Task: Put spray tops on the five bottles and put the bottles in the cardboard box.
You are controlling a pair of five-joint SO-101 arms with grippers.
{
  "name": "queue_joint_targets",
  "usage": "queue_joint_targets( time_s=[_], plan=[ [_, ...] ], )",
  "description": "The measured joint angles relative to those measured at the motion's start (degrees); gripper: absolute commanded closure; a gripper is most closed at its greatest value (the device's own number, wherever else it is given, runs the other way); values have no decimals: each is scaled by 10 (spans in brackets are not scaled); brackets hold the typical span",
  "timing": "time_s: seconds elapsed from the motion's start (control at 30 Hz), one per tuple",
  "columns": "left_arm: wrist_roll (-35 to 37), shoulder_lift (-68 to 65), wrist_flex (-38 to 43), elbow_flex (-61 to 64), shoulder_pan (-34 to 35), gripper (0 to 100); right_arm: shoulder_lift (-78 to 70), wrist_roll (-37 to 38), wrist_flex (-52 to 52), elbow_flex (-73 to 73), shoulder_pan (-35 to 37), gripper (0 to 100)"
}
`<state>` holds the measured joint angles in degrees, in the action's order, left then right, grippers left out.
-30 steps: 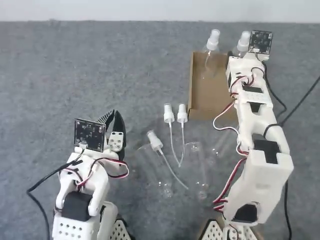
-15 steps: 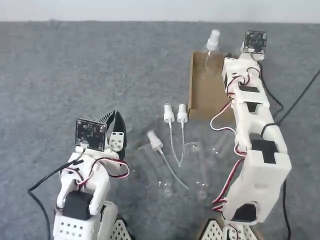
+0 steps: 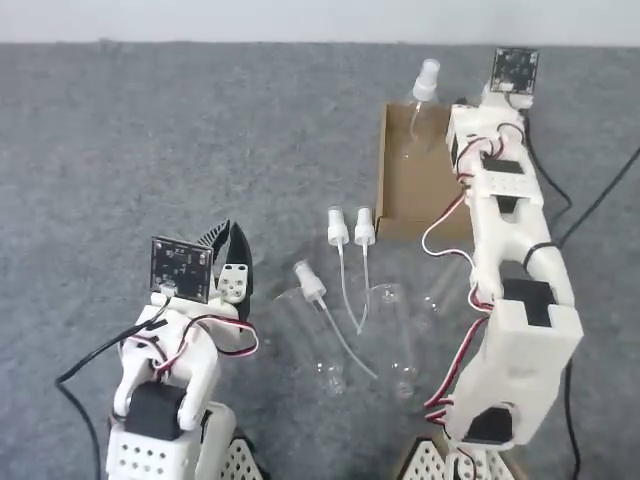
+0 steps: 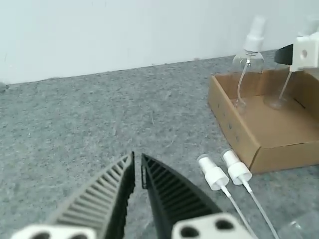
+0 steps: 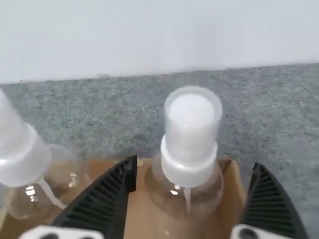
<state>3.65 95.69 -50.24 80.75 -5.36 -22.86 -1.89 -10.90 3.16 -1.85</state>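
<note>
Right gripper (image 5: 193,167): fingers (image 5: 107,199) wide astride spray bottle (image 5: 192,124) in cardboard box (image 3: 408,190); pulling back askew could topple it. Left gripper (image 4: 138,167): fingers (image 4: 164,189) near-closed.

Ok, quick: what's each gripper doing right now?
Left gripper: shut, empty.
Right gripper: open, jaws either side of a capped bottle standing in the cardboard box.

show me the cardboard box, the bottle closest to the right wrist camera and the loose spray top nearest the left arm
cardboard box (image 3: 415,190), high view, on its bare floor
bottle (image 5: 172,196), right wrist view, on its clear shoulder
spray top (image 3: 311,281), high view, on its white head
</note>
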Motion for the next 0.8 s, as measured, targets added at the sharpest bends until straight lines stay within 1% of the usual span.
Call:
queue_joint_targets(
  time_s=[0.27,0.43,0.6,0.8],
  plan=[
    [0,0,0,0,0,988,122,0,-123,-18,0,715],
    [0,0,0,0,0,988,212,0,-229,-18,0,716],
    [0,0,0,0,0,988,288,0,-382,-18,0,717],
    [0,0,0,0,0,988,370,0,-627,-18,0,717]
  ],
)
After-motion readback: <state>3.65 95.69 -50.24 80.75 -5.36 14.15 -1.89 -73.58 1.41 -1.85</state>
